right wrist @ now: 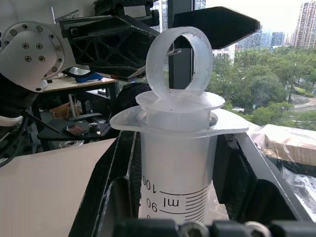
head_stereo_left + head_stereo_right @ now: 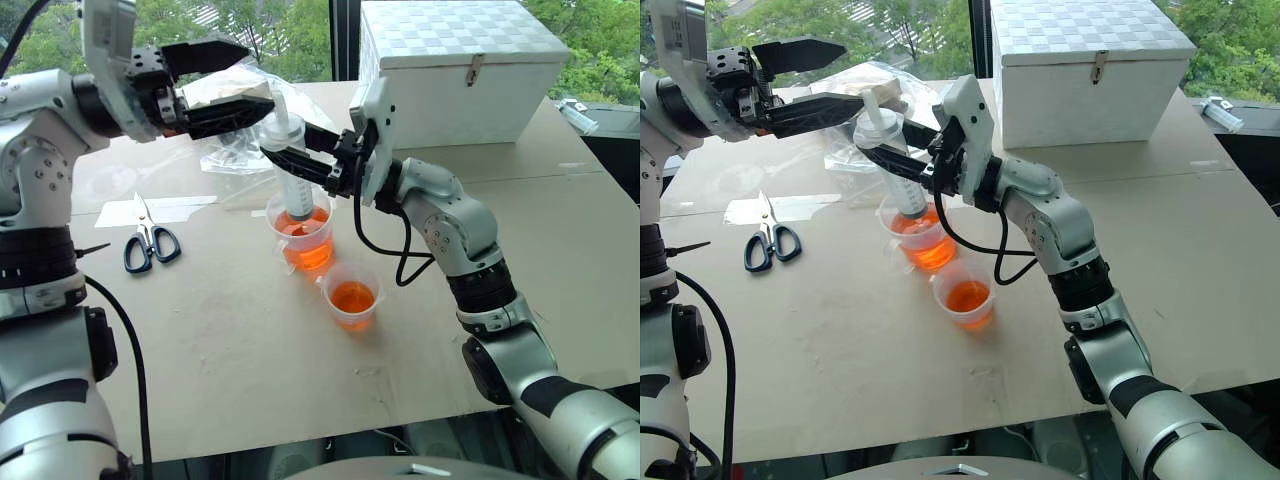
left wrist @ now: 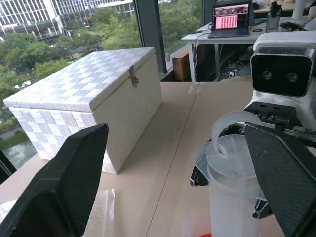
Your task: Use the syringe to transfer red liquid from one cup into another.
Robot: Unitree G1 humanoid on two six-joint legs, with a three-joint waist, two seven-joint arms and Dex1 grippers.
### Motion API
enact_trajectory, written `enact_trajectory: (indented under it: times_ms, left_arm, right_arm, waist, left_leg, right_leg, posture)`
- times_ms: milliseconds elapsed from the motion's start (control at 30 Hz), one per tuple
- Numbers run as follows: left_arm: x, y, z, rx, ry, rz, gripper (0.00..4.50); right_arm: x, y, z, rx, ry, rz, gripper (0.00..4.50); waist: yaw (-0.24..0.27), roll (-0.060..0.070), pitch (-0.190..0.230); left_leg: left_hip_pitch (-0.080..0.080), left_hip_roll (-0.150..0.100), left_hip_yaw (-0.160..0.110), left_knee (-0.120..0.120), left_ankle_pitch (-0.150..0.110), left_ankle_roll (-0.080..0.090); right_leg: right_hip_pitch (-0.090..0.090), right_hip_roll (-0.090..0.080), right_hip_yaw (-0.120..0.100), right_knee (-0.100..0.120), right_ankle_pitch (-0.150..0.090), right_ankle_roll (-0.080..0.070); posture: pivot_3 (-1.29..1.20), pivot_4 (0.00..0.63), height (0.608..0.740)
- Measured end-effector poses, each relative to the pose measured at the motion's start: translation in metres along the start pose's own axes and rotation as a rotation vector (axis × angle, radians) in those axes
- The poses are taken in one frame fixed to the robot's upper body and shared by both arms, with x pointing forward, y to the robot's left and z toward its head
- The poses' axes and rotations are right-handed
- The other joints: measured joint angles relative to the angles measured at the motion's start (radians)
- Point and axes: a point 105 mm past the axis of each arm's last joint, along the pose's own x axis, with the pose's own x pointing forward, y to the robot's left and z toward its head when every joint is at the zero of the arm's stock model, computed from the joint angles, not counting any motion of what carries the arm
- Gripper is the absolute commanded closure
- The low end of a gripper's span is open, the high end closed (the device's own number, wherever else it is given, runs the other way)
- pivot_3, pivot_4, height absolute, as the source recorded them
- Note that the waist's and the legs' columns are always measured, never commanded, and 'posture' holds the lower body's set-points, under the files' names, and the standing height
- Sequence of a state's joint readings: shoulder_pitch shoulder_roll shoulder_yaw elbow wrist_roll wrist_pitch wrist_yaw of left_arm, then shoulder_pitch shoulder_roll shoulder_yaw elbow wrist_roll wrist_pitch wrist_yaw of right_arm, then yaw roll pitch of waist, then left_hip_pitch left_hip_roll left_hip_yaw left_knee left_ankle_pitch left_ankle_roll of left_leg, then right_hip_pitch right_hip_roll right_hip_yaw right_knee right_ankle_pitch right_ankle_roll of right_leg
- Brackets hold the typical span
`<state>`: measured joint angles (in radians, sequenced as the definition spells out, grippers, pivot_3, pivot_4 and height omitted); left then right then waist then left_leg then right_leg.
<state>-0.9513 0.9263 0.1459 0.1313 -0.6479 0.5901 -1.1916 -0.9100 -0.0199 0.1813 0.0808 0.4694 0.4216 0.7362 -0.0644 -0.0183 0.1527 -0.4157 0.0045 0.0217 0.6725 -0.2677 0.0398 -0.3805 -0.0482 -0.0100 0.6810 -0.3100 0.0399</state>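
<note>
- Bench (image 2: 520,200): tall cup (image 2: 305,245) mid-bench, short cup (image 2: 352,300) just nearer the front edge; both hold red liquid (image 2: 352,297).
- Right pincer (image 2: 290,160) clamped on syringe (image 2: 285,165) barrel, upright, tip in the tall cup.
- Left pincer (image 2: 225,85) apart, beside the plunger ring (image 1: 178,61).
- Next: hook the ring, pull straight up, keep the tip submerged.
- Right wrist view alone shows the plunger fully seated.

The only text that can be read is on the barrel of the syringe (image 1: 174,168), seen in the right wrist view: the printed black marks show "100", below it "90", and next to them the unit "ml", beside the short graduation lines. The laptop screen (image 3: 230,15) in the background shows pink content, too small to read.
</note>
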Motion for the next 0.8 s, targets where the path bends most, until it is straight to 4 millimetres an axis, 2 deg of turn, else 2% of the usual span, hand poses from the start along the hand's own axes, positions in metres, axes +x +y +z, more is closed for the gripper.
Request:
enact_trajectory:
  times_ms: [67, 100, 133, 167, 233, 267, 800]
  left_arm:
    - [0.0, -0.001, -0.002, 0.007, 0.006, -0.012, 2.33]
    - [0.001, -0.001, -0.003, 0.008, 0.01, -0.02, 2.59]
    - [0.003, -0.003, -0.005, 0.012, 0.014, -0.035, 2.66]
    - [0.004, -0.003, -0.006, 0.012, 0.018, -0.041, 3.33]
    - [0.006, -0.006, -0.008, 0.004, 0.013, -0.065, 3.88]
    - [0.007, -0.006, -0.008, 0.002, 0.012, -0.071, 4.42]
    - [0.012, -0.01, -0.018, -0.027, 0.006, -0.105, 4.48]
  right_arm:
    - [0.001, 0.0, 0.001, -0.006, -0.008, 0.0, 3.0]
    - [0.001, 0.0, 0.0, -0.008, -0.007, -0.003, 3.0]
    - [0.001, -0.001, -0.001, -0.013, -0.003, -0.009, 3.0]
    - [0.001, -0.002, -0.001, -0.016, 0.0, -0.012, 3.0]
    - [0.0, -0.003, -0.002, -0.025, 0.004, -0.018, 3.0]
    - [0.0, -0.003, -0.002, -0.026, 0.005, -0.019, 3.0]
    - [0.0, -0.005, -0.011, -0.033, 0.033, -0.013, 3.0]
  waist:
    - [0.0, 0.0, 0.0]
    - [0.0, 0.0, 0.0]
    - [0.001, 0.0, 0.0]
    - [0.001, 0.0, 0.0]
    - [0.001, 0.0, 0.0]
    - [0.002, 0.0, 0.0]
    - [-0.002, 0.0, 0.0]
  left_leg:
    - [0.0, 0.0, 0.0, 0.0, 0.0, 0.0]
    - [0.0, 0.0, 0.0, 0.0, 0.0, 0.0]
    - [0.0, 0.0, 0.0, 0.0, 0.0, 0.0]
    - [0.0, 0.0, 0.0, 0.0, 0.0, 0.0]
    - [0.0, 0.0, 0.0, 0.0, 0.0, 0.0]
    - [0.0, 0.0, 0.0, 0.0, 0.0, 0.0]
    - [0.0, 0.0, 0.0, 0.001, 0.0, 0.0]
  right_leg:
    - [0.0, 0.0, 0.0, 0.0, 0.0, 0.0]
    - [0.0, 0.0, 0.0, 0.0, 0.0, 0.0]
    - [0.0, 0.0, 0.0, 0.0, 0.0, 0.0]
    - [0.0, 0.0, 0.0, 0.0, 0.0, 0.0]
    - [0.0, 0.0, 0.0, 0.0, 0.0, 0.0]
    - [0.0, 0.0, 0.0, 0.0, 0.0, 0.0]
    - [0.0, 0.0, 0.0, 0.001, 0.0, 0.0]
  posture:
    - [0.0, 0.15, 0.74]
    - [0.0, 0.15, 0.74]
    - [0.0, 0.15, 0.74]
    - [0.0, 0.15, 0.74]
    - [0.0, 0.15, 0.74]
    - [0.0, 0.15, 0.74]
    - [0.0, 0.15, 0.74]
